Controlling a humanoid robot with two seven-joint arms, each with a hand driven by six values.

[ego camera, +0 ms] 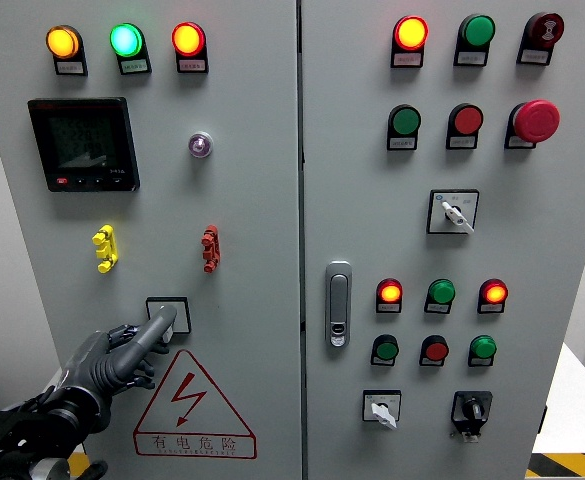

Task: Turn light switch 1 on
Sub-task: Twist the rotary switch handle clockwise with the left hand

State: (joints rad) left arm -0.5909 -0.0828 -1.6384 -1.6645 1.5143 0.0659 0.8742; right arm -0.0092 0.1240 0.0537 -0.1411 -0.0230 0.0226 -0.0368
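Switch: light switch 1 [168, 313], square grey plate, lower left door, partly hidden behind fingertip
Cabinet: grey metal cabinet [252, 200], two smooth doors, round lamps, push-buttons
Left hand: left hand [112, 358] black, index finger [156, 328] extended touching switch, other fingers curled, holding nothing
Label: red triangle warning label [192, 410] just below switch

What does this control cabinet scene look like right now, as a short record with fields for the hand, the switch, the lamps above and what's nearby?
hand: left hand at lower left, index finger extended
contact: fingertip on the square switch on the left door
top lamps on left door: orange lamp, green lamp and red lamp, all lit
nearby: warning triangle just below the switch, digital meter above
right hand: not in view
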